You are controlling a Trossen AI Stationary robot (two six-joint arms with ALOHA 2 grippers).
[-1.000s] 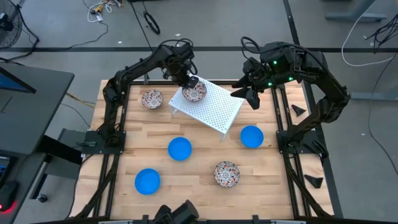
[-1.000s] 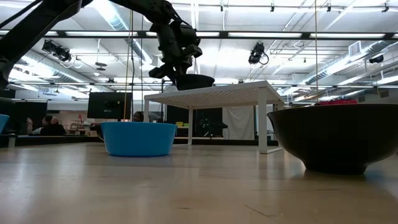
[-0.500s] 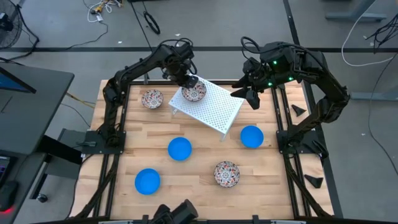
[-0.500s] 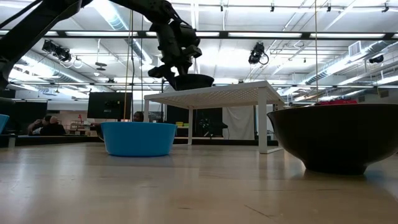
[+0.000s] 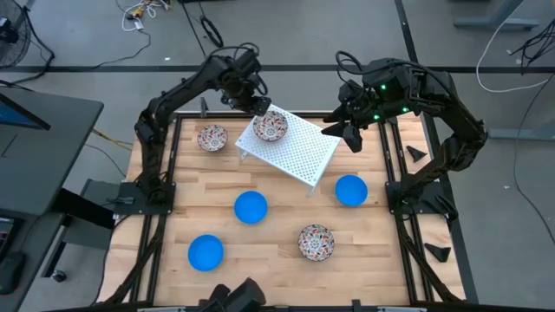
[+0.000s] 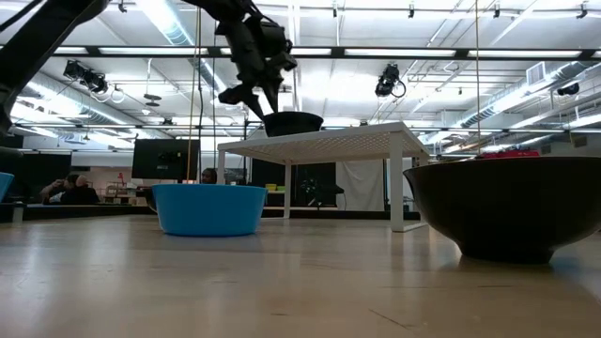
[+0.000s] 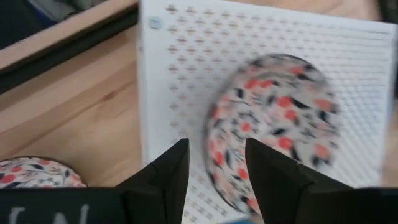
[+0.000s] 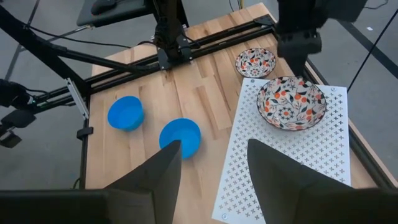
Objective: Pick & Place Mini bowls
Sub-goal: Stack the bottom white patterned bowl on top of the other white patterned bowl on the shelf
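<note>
Speckled bowl (image 5: 270,126) is resting alone on the white rack (image 5: 299,147) as we are hovering our empty, parted left pincer (image 5: 257,103) beside it, five bowls waiting on the tabletop (image 5: 277,243).

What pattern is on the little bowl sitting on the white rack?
The bowl is white with red-orange and dark floral speckles, clearest in the right wrist view.

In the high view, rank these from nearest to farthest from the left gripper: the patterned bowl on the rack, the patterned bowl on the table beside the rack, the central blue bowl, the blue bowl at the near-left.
1. Patterned bowl on the rack, right beside the left gripper.
2. Patterned bowl on the table, left of the rack.
3. Central blue bowl, mid-table.
4. Near-left blue bowl, farthest.
</note>
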